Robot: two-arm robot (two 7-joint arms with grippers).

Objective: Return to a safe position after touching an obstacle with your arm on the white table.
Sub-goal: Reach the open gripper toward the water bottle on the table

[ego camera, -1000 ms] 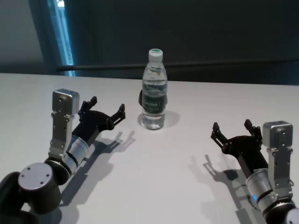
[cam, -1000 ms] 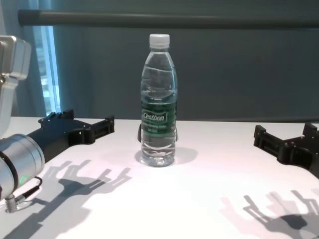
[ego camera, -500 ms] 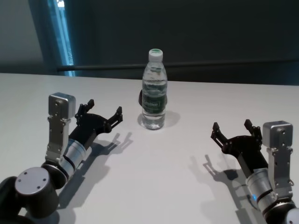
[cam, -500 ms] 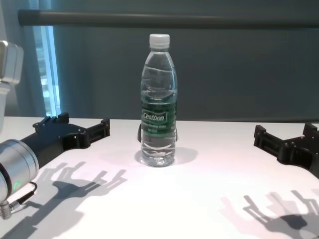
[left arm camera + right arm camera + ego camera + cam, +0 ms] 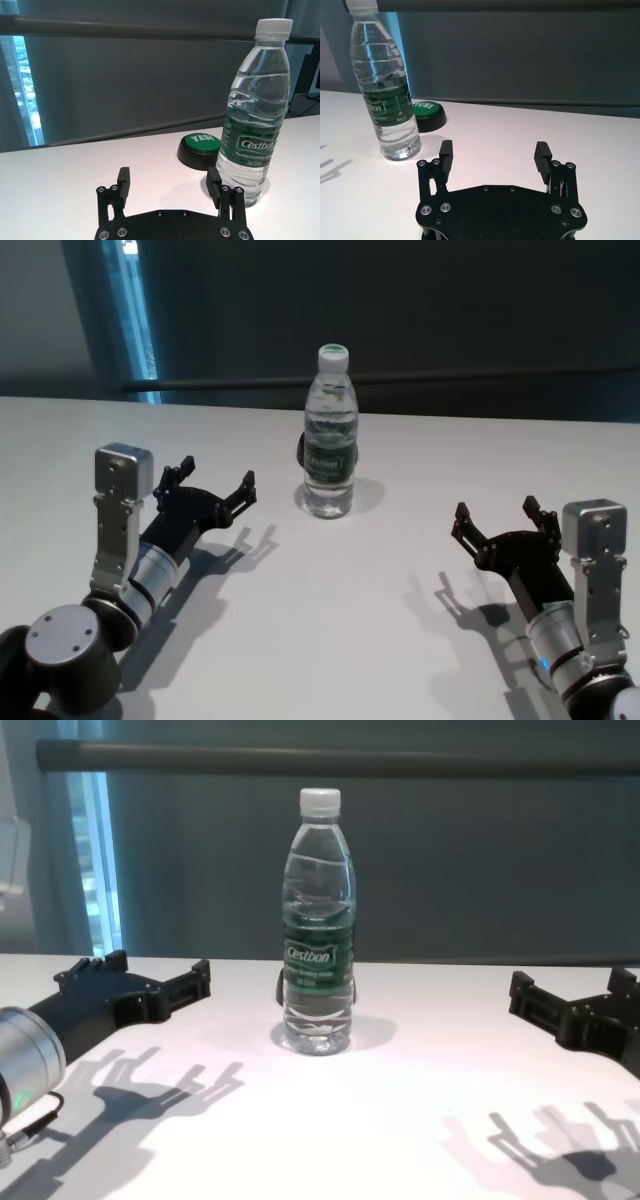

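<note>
The obstacle, a clear water bottle with white cap and green Cestbon label, stands upright mid-table on the white table. It also shows in the chest view, the left wrist view and the right wrist view. My left gripper is open and empty, to the left of the bottle and apart from it; it also shows in the chest view and its own wrist view. My right gripper is open and empty at the right, also in the chest view and its wrist view.
A round green push-button on a black base sits just behind the bottle, also in the right wrist view. A dark wall and rail run behind the table's far edge.
My left arm has drawn back and to the left, away from the bottle, with its gripper still open. The bottle and my right arm have not moved.
</note>
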